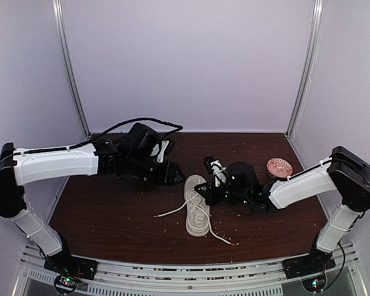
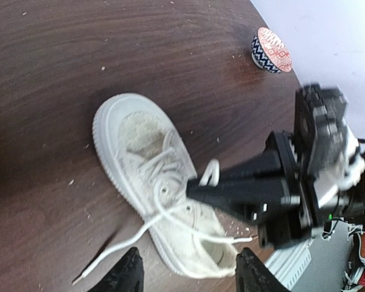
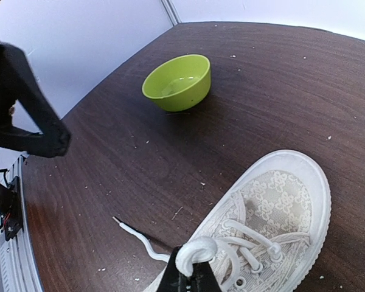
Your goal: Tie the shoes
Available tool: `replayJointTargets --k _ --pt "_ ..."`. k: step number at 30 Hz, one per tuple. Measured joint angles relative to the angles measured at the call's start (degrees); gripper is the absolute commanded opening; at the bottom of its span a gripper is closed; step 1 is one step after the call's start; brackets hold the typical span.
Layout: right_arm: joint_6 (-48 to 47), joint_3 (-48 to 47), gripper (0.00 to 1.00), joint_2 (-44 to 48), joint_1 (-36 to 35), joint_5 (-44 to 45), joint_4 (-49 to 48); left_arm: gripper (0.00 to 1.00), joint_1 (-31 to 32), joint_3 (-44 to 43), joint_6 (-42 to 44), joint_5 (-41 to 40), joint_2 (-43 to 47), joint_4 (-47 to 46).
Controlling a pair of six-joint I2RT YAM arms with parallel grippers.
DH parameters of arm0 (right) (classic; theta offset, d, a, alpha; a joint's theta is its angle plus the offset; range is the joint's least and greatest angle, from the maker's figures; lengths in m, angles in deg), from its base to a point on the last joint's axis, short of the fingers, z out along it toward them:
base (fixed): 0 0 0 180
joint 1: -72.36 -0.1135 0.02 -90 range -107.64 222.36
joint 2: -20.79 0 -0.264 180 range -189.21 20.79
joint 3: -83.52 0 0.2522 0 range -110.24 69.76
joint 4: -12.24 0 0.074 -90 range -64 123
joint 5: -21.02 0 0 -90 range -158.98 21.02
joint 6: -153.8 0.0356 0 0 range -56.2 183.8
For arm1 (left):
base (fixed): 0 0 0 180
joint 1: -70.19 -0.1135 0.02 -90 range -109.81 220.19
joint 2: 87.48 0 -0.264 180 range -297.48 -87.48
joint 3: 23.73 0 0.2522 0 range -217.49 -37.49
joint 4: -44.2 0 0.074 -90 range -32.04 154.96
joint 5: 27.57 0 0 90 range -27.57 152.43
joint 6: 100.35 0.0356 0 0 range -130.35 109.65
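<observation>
The off-white sneaker [image 1: 196, 214] lies on the dark table with its toe toward the back, laces undone. It also shows in the left wrist view [image 2: 147, 159] and the right wrist view [image 3: 278, 207]. My right gripper [image 1: 206, 193] is shut on a loop of white lace [image 3: 198, 250] just above the shoe's tongue; the loop also shows in the left wrist view [image 2: 211, 173]. One lace end [image 1: 165, 213] trails left on the table, another [image 1: 222, 237] trails right. My left gripper [image 2: 188, 275] is open and empty, hovering beside the shoe, left of the right gripper [image 2: 198, 190].
A green bowl [image 3: 177, 82] stands on the table behind and left of the shoe. A small red-patterned bowl [image 1: 279, 166] sits at the back right, also in the left wrist view [image 2: 271, 50]. Crumbs are scattered on the table. The left arm [image 1: 55, 163] spans the left side.
</observation>
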Motion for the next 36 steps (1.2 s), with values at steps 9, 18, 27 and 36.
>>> replayJointTargets --k 9,18,27,36 --pt "0.02 2.03 0.00 0.00 -0.07 -2.47 -3.61 0.48 -0.09 -8.61 0.83 2.60 -13.07 -4.79" --pt "-0.02 2.16 0.00 0.00 -0.11 -2.75 -3.89 0.41 -0.74 -9.44 -0.35 5.95 -16.96 -7.61" --pt "-0.26 2.16 0.00 0.00 -0.11 -2.67 -3.80 0.00 -0.76 -8.35 -2.60 9.94 -17.66 -11.37" --pt "-1.84 2.64 0.56 3.26 -0.15 -0.61 -1.20 0.00 -1.25 -6.78 -2.91 9.68 -17.57 -12.15"
